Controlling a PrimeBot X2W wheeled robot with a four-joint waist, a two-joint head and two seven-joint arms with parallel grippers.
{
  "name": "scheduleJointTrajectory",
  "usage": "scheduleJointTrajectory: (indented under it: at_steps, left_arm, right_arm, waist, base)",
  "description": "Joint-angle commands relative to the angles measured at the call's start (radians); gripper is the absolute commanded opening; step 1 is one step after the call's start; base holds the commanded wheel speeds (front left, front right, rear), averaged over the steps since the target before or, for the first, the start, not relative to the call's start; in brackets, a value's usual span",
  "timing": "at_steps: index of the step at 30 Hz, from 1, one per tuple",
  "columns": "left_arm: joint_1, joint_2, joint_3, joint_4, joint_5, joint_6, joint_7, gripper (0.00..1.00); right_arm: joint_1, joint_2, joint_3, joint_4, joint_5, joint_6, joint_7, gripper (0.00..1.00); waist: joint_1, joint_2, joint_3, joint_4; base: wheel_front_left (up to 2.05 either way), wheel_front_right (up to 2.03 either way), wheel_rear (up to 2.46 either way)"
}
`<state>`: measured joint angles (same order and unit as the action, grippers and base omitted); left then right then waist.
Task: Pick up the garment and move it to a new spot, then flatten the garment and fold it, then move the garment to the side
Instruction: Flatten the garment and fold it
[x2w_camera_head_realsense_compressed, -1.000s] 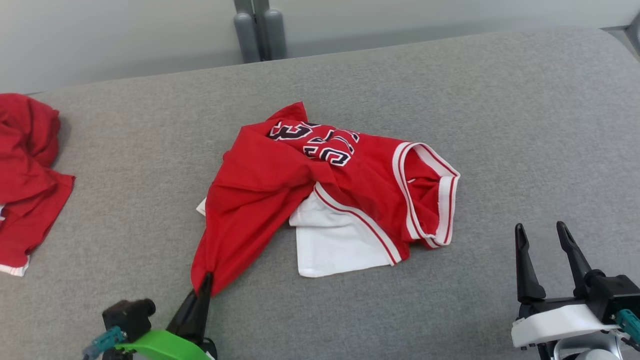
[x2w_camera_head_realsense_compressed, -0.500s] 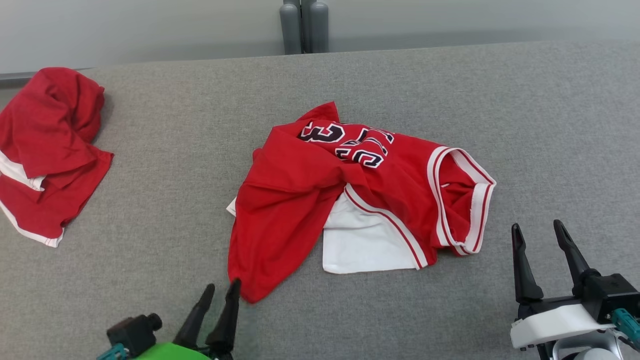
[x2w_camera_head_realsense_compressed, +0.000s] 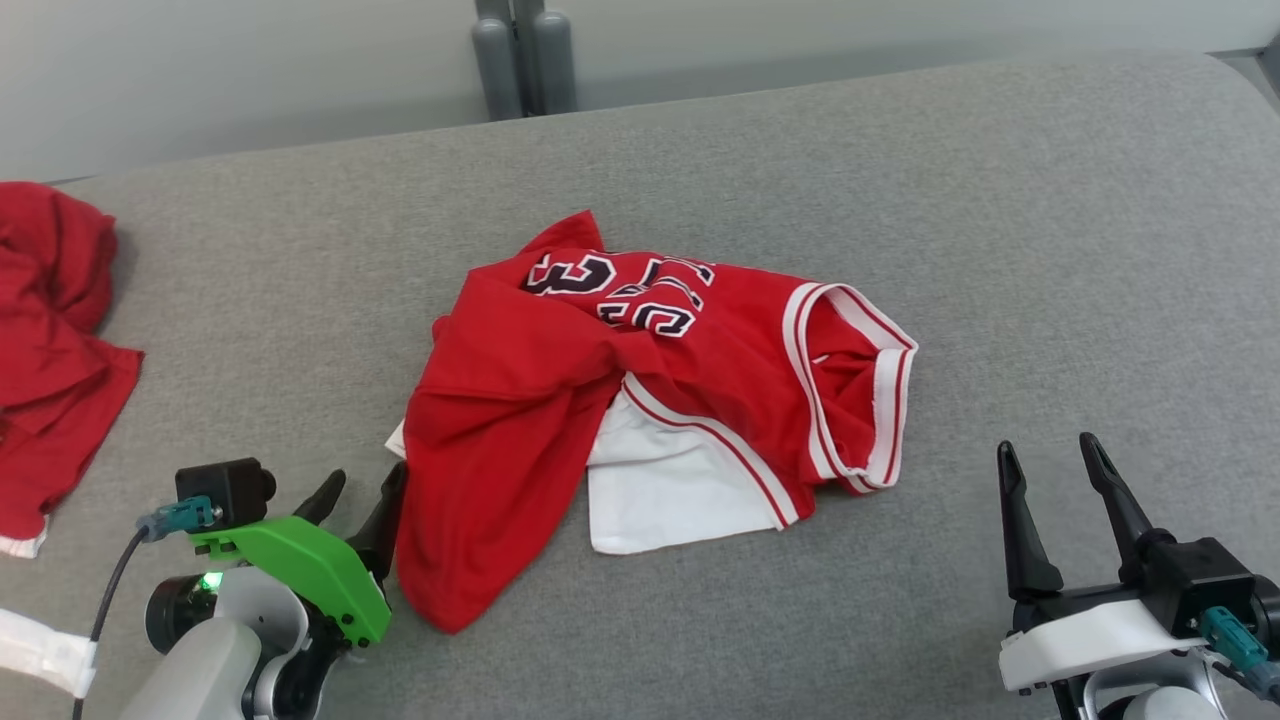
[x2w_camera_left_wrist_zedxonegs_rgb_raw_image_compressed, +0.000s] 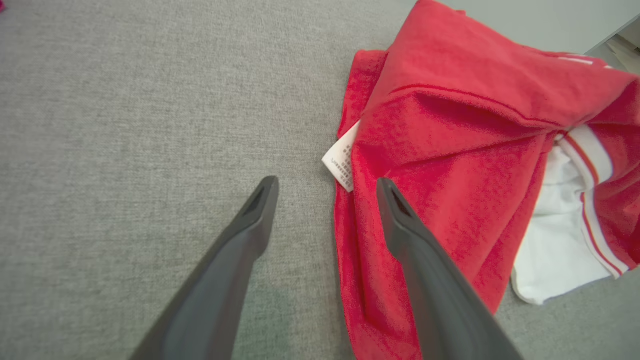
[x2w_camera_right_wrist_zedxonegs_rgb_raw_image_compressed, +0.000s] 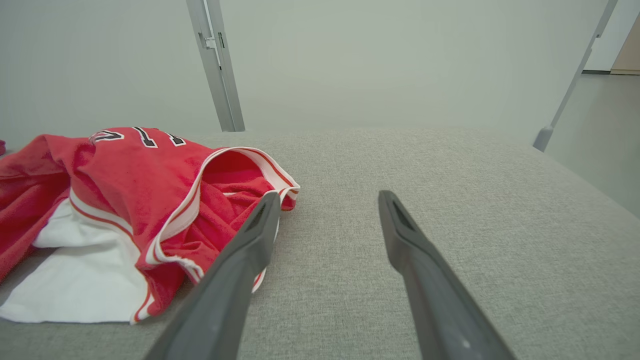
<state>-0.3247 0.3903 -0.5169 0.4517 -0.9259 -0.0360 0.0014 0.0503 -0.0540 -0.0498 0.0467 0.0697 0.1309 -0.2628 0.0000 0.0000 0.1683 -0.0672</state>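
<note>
The garment is a red jersey with white trim and black-and-white numbers, lying crumpled in the middle of the grey padded surface. A white part sticks out at its lower middle. My left gripper stands open at the garment's lower left edge, holding nothing. In the left wrist view the garment lies under and beyond the right finger, with a white label at its edge, and the left gripper is spread wide. My right gripper is open at the lower right, clear of the garment.
A second red garment lies bunched at the far left edge. Grey posts stand behind the surface's far edge. Bare grey padding extends to the right and in front of the jersey.
My left gripper let go of the garment's lower corner and opened, then shifted left beside the cloth. The corner now lies flat. The head camera swung meanwhile; the right gripper stayed open.
</note>
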Motion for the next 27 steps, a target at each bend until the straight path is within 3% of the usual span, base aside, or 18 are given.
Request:
scheduleJointTrajectory:
  at_steps: [1,10,11,12,14,23,27]
  left_arm:
    - [-0.024,-0.003,-0.011,0.035,0.008,0.002,0.018,1.00]
    - [-0.065,-0.035,-0.036,0.186,0.006,-0.019,0.041,1.00]
    - [-0.068,-0.038,-0.042,0.198,0.008,-0.024,0.047,0.90]
    - [-0.072,-0.046,-0.050,0.211,0.009,-0.028,0.054,0.46]
    - [-0.075,-0.060,-0.065,0.239,0.011,-0.036,0.068,0.00]
    - [-0.035,-0.069,-0.047,0.245,-0.043,-0.052,0.062,0.00]
    - [-0.079,-0.052,0.009,0.221,-0.024,-0.008,-0.060,0.00]
  right_arm:
    - [-0.009,-0.001,-0.001,0.003,0.011,0.000,-0.003,1.00]
    - [0.022,0.003,-0.016,0.002,0.025,0.000,-0.003,1.00]
    - [0.020,0.003,-0.014,0.003,0.027,0.000,-0.003,1.00]
    - [0.017,0.003,-0.012,0.004,0.028,0.000,-0.003,1.00]
    - [0.005,0.003,-0.010,0.008,0.031,0.000,-0.003,1.00]
    - [0.023,0.003,-0.023,0.009,0.031,0.000,-0.003,1.00]
    - [0.020,0.003,-0.015,0.012,0.035,0.000,-0.003,1.00]
  waist:
    - [0.0000,0.0000,0.008,-0.042]
    - [0.0000,0.0000,0.014,-0.090]
    - [0.0000,0.0000,0.015,-0.091]
    - [0.0000,0.0000,0.016,-0.091]
    - [0.0000,0.0000,0.016,-0.094]
    - [0.0000,0.0000,0.001,-0.079]
    - [0.0000,0.0000,-0.008,-0.067]
  base:
    - [0.00,0.00,0.00]
    - [0.00,0.00,0.00]
    - [0.00,0.00,0.00]
    - [0.00,0.00,0.00]
    - [0.00,0.00,0.00]
    - [0.00,0.00,0.00]
    - [0.00,0.00,0.00]
